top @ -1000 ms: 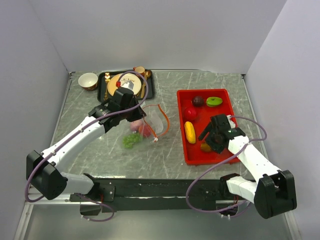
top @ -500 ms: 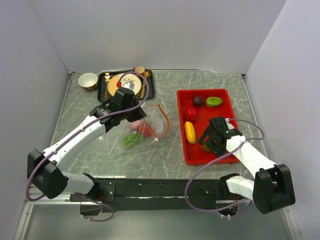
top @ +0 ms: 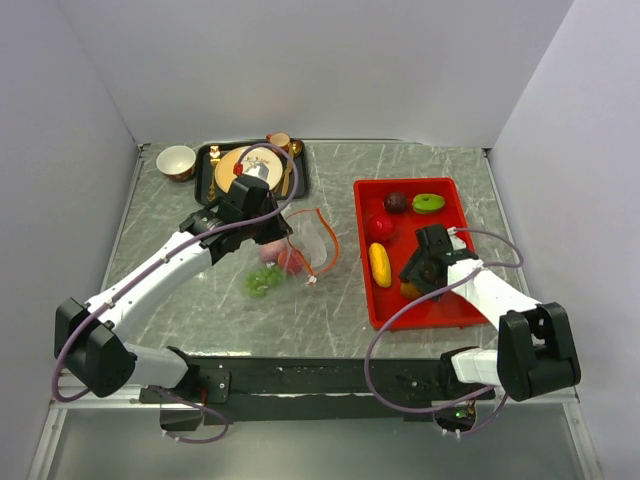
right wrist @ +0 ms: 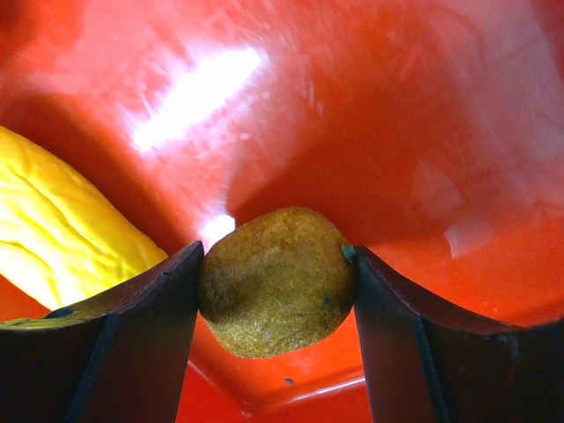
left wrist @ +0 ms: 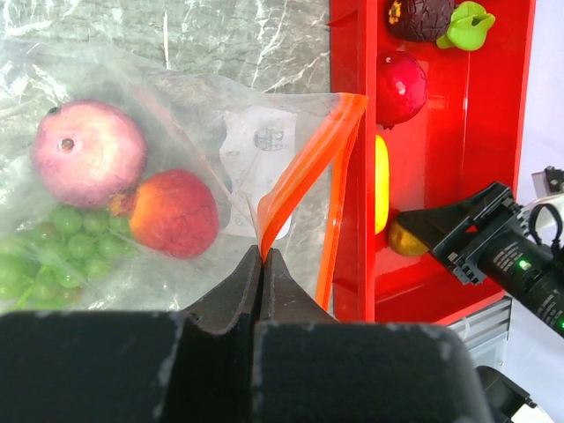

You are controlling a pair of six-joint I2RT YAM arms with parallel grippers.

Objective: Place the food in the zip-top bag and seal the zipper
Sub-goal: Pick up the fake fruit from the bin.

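Toy produce sits split between bag and tray on a marbled worktop (top: 340, 170). The left end effector (left wrist: 262, 264), jaws closed tight, pinches a fold of the orange-red zipper (left wrist: 308, 167) at the mouth of the clear zip-top bag (left wrist: 203, 106). Inside the bag lie a pink-purple piece (left wrist: 88, 152), a red round fruit (left wrist: 174, 211) and the green grape bunch (left wrist: 53, 242). At 3 o'clock from the bag, in the red tray (top: 440, 310), the right end effector (right wrist: 276, 254) grips a brownish-orange piece (right wrist: 278, 295), one finger pressed to each side. A yellow oblong piece (top: 380, 264) lies at 10 o'clock from it. A second red fruit (top: 381, 226), a dark purple piece (top: 396, 202) and a green piece (top: 429, 203) sit toward the tray's 12 o'clock end.
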